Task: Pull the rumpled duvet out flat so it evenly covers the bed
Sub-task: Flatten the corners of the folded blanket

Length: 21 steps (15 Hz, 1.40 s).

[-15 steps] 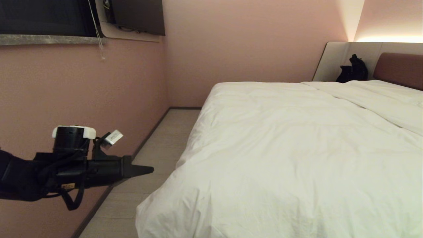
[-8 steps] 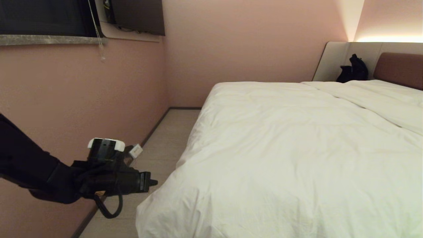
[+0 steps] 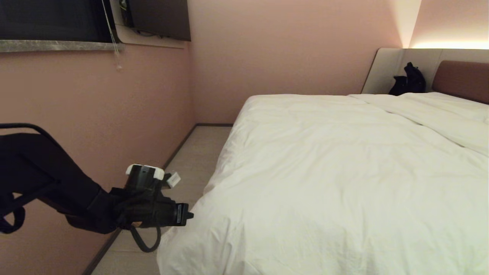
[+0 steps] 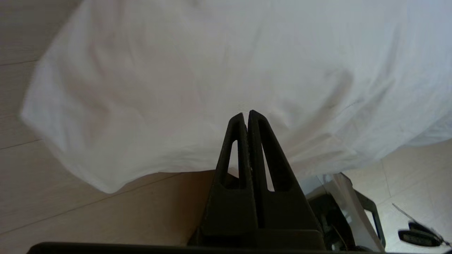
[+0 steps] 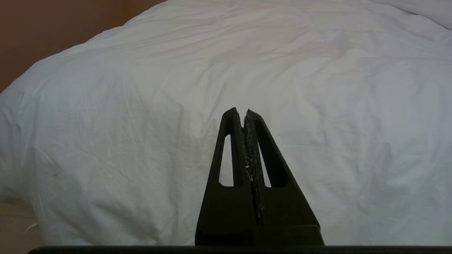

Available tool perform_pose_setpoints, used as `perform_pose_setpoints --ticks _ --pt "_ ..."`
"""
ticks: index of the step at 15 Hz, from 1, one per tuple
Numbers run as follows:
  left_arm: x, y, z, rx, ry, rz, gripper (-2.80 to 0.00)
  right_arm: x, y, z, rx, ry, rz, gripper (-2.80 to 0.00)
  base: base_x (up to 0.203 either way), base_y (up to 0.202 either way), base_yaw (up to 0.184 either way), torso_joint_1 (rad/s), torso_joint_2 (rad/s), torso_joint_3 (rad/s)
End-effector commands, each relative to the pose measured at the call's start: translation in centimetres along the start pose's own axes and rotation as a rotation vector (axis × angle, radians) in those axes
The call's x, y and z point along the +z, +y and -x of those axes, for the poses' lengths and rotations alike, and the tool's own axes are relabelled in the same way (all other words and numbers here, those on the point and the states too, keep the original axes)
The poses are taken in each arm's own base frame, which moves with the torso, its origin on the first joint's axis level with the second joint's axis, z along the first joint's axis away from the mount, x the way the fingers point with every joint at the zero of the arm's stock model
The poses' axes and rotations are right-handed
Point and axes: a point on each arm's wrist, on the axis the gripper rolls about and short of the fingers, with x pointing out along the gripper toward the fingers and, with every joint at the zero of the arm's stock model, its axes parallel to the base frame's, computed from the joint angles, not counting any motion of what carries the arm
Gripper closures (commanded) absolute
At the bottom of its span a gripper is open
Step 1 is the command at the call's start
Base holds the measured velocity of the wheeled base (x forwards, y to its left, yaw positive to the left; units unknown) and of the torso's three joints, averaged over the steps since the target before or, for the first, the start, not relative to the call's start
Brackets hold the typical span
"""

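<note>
At the left foot corner of the bed [image 3: 462,78], my head camera shows the duvet [image 3: 336,175] spread white across the mattress, hanging over the near edge and the left side down toward the pale floor [image 3: 191,152]. My left gripper [image 3: 189,216] now sits just beside that hanging corner, low and close to the fabric; a second ago it was further out over the floor by the pink wall [image 3: 95,107], pointing level with its long tip clear of the bedding, and since then the arm has swung in and turned toward the bed. The camera itself has not shifted. At the far end I can see the brown headboard [image 3: 464,80] and a dark bag [image 3: 408,80] beside it; what is in the bag I cannot tell.

In the left wrist view, the left gripper [image 4: 246,113] has its jaws pressed together with nothing between them, the tips lying over the duvet [image 4: 212,70] above its drooping corner, the floor [image 4: 106,218] showing beneath.

In the right wrist view, the right gripper [image 5: 241,111] is likewise pressed together on nothing, parked facing the foot of the duvet [image 5: 141,106], apart from the fabric.
</note>
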Motion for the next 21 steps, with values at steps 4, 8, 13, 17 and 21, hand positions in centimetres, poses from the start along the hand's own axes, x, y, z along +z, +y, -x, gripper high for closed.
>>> perform_pose_setpoints --ticks 4,8,13,17,21 --pt "-0.2 -0.3 -1.3 -0.005 0.024 -0.012 -2.80 0.0 0.0 0.0 0.001 0.000 0.000 0.00 0.000 0.000 0.000 0.000 0.00 0.000" --pt "-0.8 0.0 -1.1 -0.003 0.038 -0.100 -2.80 0.0 0.0 0.0 0.001 0.000 0.000 0.00 0.000 0.000 0.000 0.000 0.00 0.000" --pt "-1.1 1.8 -2.0 0.008 0.006 -0.312 -2.80 0.0 0.0 0.0 0.001 0.000 0.000 0.00 0.000 0.000 0.000 0.000 0.00 0.000" --pt "-1.2 2.1 -3.3 -0.008 0.024 -0.334 -2.80 0.0 0.0 0.0 0.001 0.000 0.000 0.00 0.000 0.000 0.000 0.000 0.00 0.000" --pt "-1.3 2.3 -4.2 -0.030 0.036 -0.327 -2.80 0.0 0.0 0.0 0.001 0.000 0.000 0.00 0.000 0.000 0.000 0.000 0.00 0.000"
